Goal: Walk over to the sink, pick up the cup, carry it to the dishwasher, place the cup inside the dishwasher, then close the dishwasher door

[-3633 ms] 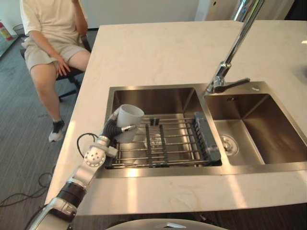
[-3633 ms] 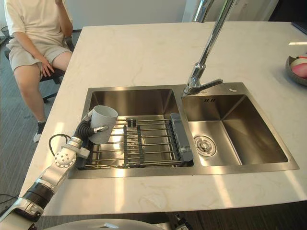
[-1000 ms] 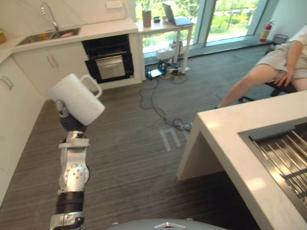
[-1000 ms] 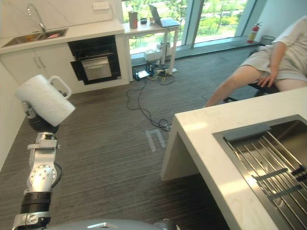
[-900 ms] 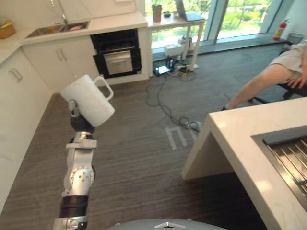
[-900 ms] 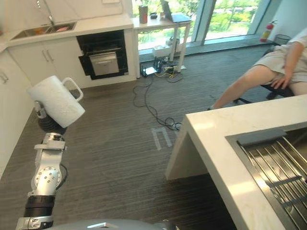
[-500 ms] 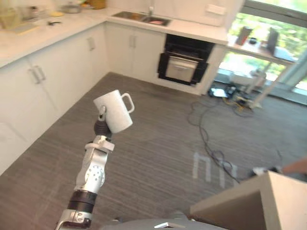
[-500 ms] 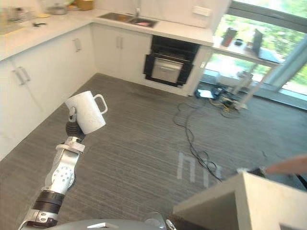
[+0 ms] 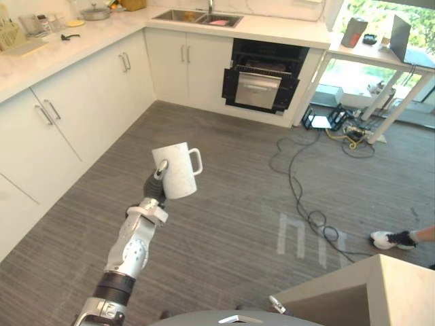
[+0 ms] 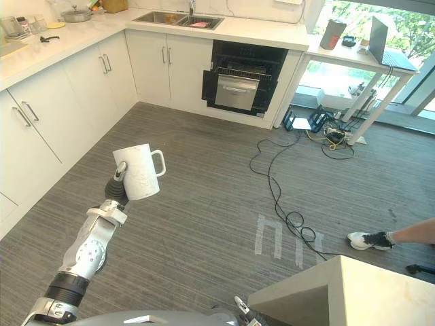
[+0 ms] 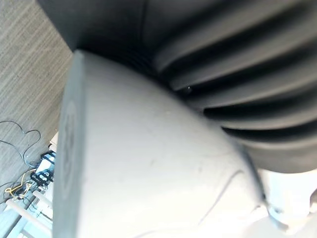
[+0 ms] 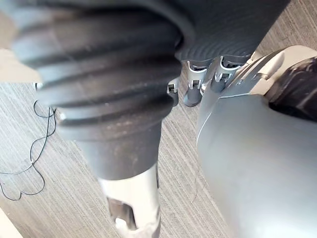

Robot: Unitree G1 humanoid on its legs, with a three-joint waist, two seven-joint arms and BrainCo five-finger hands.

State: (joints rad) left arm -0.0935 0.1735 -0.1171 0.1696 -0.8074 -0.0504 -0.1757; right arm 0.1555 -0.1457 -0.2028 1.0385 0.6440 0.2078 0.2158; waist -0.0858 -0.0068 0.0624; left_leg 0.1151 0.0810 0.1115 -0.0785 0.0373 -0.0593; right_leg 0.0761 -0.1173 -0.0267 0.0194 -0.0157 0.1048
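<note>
Cup (image 9: 178, 170) sits straighter in left hand (image 9: 156, 182) — grey floor (image 9: 231, 210), white cabinets (image 9: 61, 122).

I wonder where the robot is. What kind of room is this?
Most likely a kitchen: white cabinets under a long counter, a sink set into it, and a dark built-in appliance. The left hand holds a white cup.

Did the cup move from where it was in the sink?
Yes. The cup has left the island counter; the left hand now holds it up over the floor, left of that counter's corner.
</note>
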